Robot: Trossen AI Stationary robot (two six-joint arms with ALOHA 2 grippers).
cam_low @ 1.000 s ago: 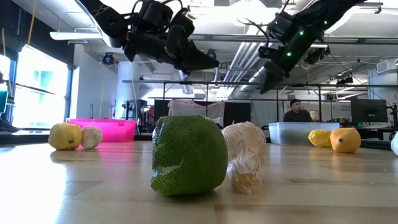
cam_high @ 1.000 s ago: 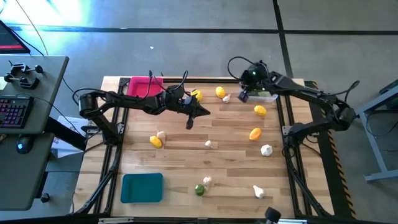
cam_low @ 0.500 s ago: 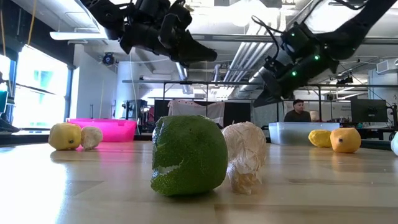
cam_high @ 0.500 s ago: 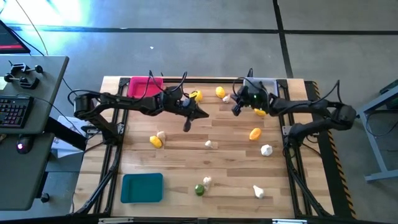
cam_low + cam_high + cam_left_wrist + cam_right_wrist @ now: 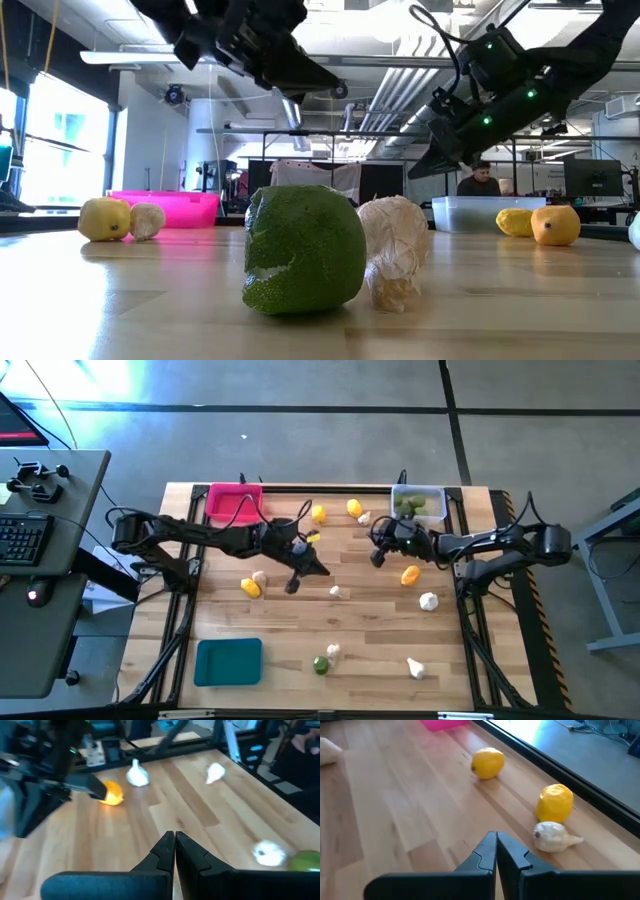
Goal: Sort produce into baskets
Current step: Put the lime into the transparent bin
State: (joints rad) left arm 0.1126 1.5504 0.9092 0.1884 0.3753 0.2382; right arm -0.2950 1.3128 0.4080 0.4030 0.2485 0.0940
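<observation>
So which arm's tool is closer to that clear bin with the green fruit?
Right. Its tool hangs just in front of the clear bin; the left tool is farther off, mid-table.

There are no words, numbers, labels or signs to read in any of these views. Nothing is written on the fruit, the baskets, the worktop or the arms, and the things in the room behind are too far off to read.

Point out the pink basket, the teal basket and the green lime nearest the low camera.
pink basket (image 5: 233, 505), high view, on its bare pink floor.
teal basket (image 5: 228, 662), high view, at its middle.
green lime (image 5: 304, 249), low view, on the middle of its front surface.
</observation>
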